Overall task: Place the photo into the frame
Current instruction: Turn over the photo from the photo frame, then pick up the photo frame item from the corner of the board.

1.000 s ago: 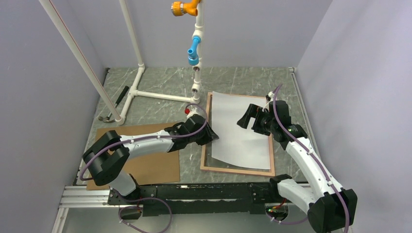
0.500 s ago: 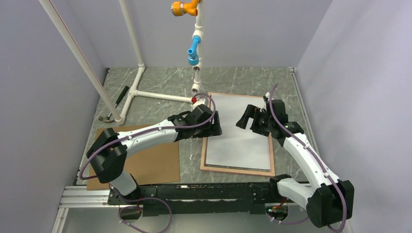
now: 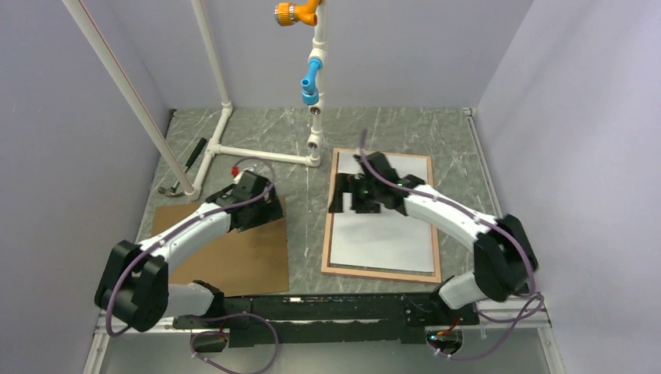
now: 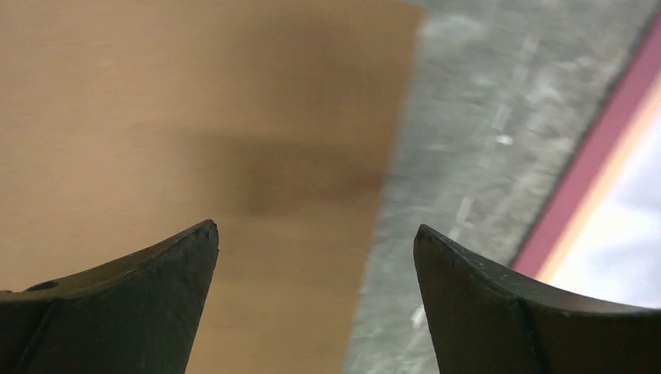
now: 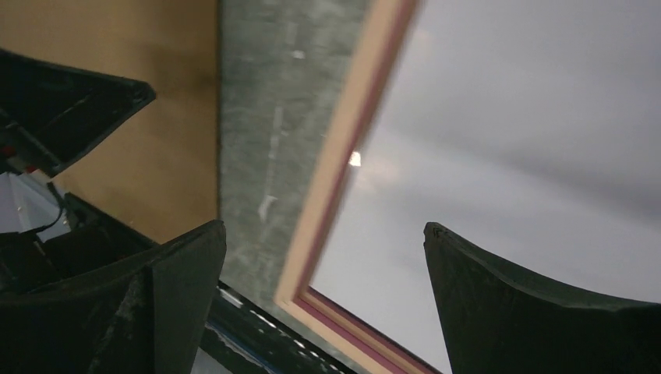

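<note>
Flat inside the frame (image 3: 380, 273) lies the photo (image 3: 382, 238), and the right arm crosses over its far half. That arm rises from its base beside the frame's near right corner, bends at a raised elbow just off the frame's right rail, and sends its forearm leftward across the frame. The right gripper (image 3: 348, 204) hangs above the frame's left rail, jaws spread wide with nothing between them. In the right wrist view one finger (image 5: 538, 304) sits over the photo and the other over the table (image 3: 390, 128) just outside the rail. Neither touches down.

Both frame and photo run lengthwise away from the arm bases, short sides near and far. A thin tan-and-pink border shows around the sheet. From above the photo reads as plain white, and in the blurred right wrist view as pale grey. No printed picture can be made out, and the gripper covers the photo's far left part.

Left of the frame, across a strip of bare table, lies a brown board (image 3: 234, 261). The left arm stretches low over it, and the left gripper (image 3: 273, 212) hangs above the board's corner nearest the frame's far end, jaws released and empty. Its blurred wrist view shows the board's edge, the table strip and the frame's pink rail.

Beyond the frame's far left corner stands a white pipe stand (image 3: 257, 153).
</note>
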Available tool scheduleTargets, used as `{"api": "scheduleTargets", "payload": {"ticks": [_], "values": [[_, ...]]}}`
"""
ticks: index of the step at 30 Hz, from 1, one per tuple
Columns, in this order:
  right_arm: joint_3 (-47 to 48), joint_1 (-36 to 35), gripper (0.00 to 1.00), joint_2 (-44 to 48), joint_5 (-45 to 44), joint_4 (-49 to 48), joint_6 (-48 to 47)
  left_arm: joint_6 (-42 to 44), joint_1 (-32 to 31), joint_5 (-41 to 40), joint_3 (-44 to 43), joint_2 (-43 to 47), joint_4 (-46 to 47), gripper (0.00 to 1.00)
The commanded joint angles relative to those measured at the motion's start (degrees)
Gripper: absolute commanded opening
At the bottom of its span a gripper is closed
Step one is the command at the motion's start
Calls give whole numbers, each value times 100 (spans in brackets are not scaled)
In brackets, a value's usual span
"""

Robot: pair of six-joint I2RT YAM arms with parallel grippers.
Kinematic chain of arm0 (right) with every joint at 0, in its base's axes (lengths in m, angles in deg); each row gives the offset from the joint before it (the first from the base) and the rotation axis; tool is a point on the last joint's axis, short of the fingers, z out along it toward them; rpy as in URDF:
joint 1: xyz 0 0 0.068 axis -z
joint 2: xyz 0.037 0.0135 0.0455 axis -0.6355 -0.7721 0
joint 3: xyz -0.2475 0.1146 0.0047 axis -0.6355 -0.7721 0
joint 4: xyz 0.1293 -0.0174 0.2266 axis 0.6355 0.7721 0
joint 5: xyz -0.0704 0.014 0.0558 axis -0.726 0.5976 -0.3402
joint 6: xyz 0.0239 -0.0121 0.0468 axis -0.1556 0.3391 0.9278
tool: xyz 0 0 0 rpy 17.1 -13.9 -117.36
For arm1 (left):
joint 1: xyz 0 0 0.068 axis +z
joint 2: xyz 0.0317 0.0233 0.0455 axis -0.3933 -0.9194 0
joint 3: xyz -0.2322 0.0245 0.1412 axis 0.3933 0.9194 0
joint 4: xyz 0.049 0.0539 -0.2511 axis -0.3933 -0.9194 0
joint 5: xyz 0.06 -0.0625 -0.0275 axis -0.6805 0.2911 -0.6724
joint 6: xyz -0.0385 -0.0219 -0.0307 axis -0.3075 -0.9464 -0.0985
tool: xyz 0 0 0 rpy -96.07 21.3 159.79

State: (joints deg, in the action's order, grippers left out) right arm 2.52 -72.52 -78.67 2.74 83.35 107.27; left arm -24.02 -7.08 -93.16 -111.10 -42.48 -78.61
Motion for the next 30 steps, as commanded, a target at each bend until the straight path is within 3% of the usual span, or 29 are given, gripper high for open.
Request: {"api": "scheduleTargets", "payload": {"ticks": [1,7,10,16,20,27,30], "values": [[1080,-886,100,-1066,64,-736,315,478,973,371,433,572,-144,97],[2402,-1513,100,-2731,513,-929,544,667,2255,754,733,555,-303,91],[2597,-1537,100,-3254,801,-1034,816,723,2514,1007,810,341,-180,84],[2295,-1450,100,-3343,930,-1378,1239,856,2496,2026,566,-691,165,65],[1891,-1329,99,-3302,1128,-1876,1687,825,2288,2349,376,-1264,270,58],[1242,-1090,94,-3486,1499,-3044,2533,624,1930,2647,233,-1827,607,53],[1271,-1113,92,-3712,1574,-3212,2720,588,1925,2472,307,-1483,586,61]]}}
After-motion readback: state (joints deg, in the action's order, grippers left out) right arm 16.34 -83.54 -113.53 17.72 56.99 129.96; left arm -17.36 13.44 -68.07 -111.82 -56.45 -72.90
